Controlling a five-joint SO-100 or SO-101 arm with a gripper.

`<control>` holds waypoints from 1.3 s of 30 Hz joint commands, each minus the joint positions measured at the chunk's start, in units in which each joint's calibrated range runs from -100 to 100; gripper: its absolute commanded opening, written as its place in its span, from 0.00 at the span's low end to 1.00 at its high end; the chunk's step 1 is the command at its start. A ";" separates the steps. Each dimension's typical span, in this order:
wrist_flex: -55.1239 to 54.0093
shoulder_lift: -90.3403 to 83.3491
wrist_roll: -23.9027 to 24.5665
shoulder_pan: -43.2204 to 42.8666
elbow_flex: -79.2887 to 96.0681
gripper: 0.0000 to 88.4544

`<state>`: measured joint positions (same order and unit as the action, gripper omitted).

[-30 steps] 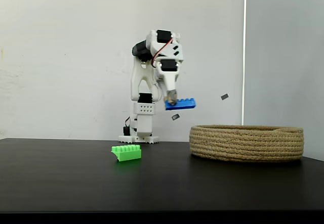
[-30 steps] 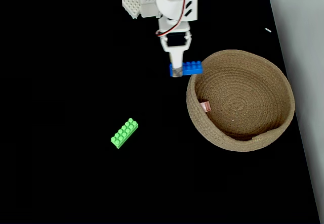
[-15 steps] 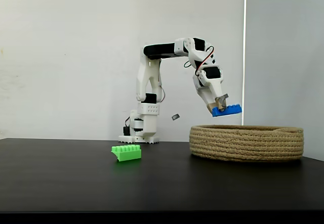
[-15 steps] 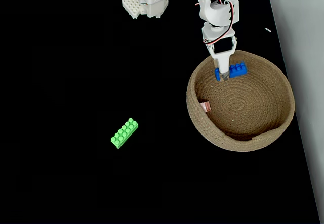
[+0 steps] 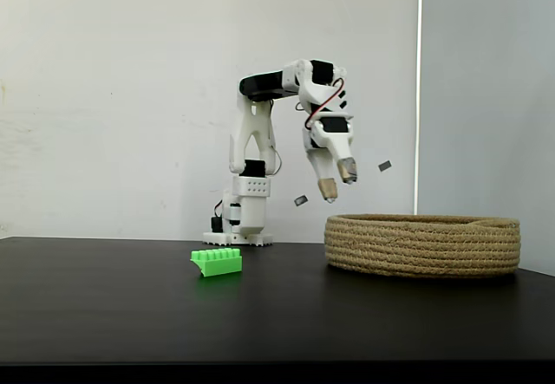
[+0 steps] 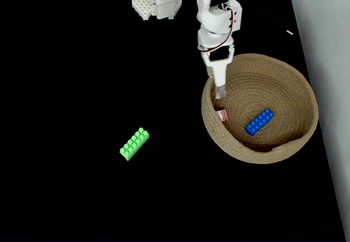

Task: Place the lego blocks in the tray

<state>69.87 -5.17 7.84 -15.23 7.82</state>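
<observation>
since half a second ago the blue brick has left the gripper and now lies flat inside the tray, toward the middle of its floor in the fixed view from above. the arm has swung back from over the tray toward its near-left rim. the fingers are spread apart and hold nothing; in the side-on fixed view both tips hang clear above the rim.

status of parts:
- pink-orange brick: inside the tray, against the left inner wall, just below the fingertip in the view from above.
- green brick: on the black table, well apart from the tray, lying at a slant.

step in hand: release of the second brick appears complete; two of three bricks are in the tray.

next move, as a judgement: the arm must travel left and down to the green brick, turn the wrist so the jaws span its narrow width, then close on it.
</observation>
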 commanded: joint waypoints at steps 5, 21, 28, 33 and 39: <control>1.30 -9.62 -12.21 19.27 4.26 0.40; 1.55 9.65 -29.94 26.85 -9.05 0.39; 1.89 17.47 -29.74 27.43 -18.63 0.47; 1.72 23.23 -31.06 30.73 -26.84 0.47; 1.72 29.42 -33.70 33.45 -33.40 0.45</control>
<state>71.66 24.43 -24.49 16.69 -19.22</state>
